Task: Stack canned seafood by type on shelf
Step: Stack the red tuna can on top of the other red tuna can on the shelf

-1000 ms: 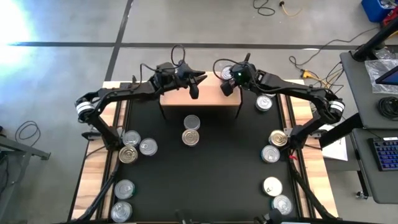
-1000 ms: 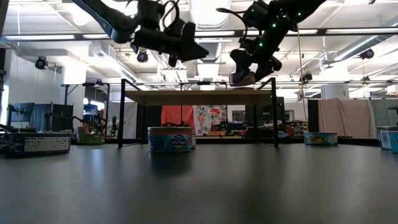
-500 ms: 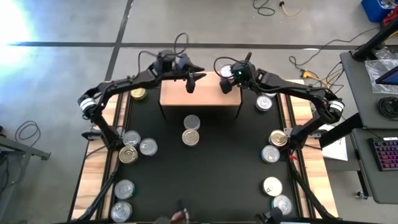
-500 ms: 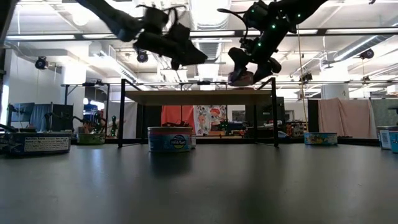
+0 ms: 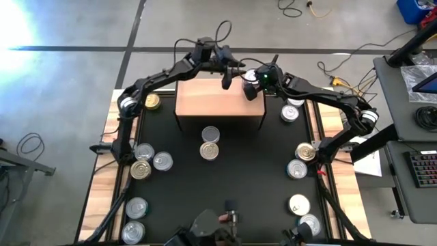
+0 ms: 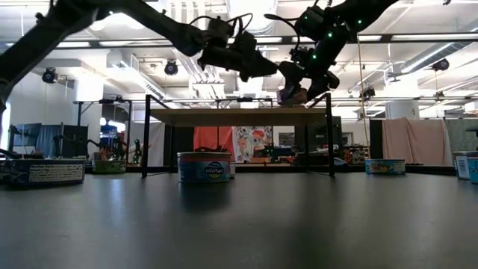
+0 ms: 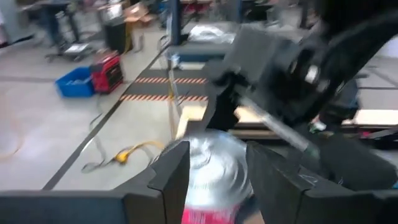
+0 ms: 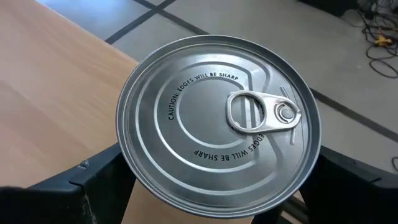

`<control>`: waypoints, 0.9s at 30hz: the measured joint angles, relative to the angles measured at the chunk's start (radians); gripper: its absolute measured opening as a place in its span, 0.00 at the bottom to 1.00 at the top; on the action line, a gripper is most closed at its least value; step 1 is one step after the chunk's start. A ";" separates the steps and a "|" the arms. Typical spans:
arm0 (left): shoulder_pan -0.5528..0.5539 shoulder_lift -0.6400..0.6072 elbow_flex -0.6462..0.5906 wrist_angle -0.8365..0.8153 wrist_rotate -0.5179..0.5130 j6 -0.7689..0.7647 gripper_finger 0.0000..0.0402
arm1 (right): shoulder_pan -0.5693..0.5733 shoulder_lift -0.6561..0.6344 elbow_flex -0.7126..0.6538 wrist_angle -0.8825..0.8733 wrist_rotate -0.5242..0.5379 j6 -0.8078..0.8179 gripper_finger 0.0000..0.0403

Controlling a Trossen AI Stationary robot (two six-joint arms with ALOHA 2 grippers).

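My right gripper is shut on a silver-lidded can with a pull tab. It holds the can just above the right end of the shelf, a light-wood board on black legs. My left gripper reaches level over the shelf's far edge, close beside the right gripper. Its fingers are open, and in the left wrist view the same can, red on its side, shows in the gap between them. I cannot tell whether they touch it. Other cans rest bottom-down on the black mat. My right gripper pinches the can by its side wall, one finger on each opposite side. The fingers slant down from the table's right. The can is lifted clear, lid up and a little tilted, just above the shelf top.
Two cans stand on the mat in front of the shelf. Three cans are grouped at the left, two more near the left front, and several stand along the right side. A gold-lidded can sits left of the shelf.
My left gripper has swung from above the shelf's middle toward the table's right and far edge, rising a little, and ended close beside the right gripper and its can. The right gripper and the can have kept still.
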 joint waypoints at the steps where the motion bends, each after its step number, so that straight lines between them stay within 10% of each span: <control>1: 0.001 0.017 0.031 -0.007 0.019 -0.001 0.34 | 0.000 0.004 0.000 0.002 0.000 -0.002 0.90; 27: -0.018 0.142 0.229 -0.269 0.049 0.106 0.22 | -0.001 0.041 -0.002 0.038 -0.052 0.105 0.99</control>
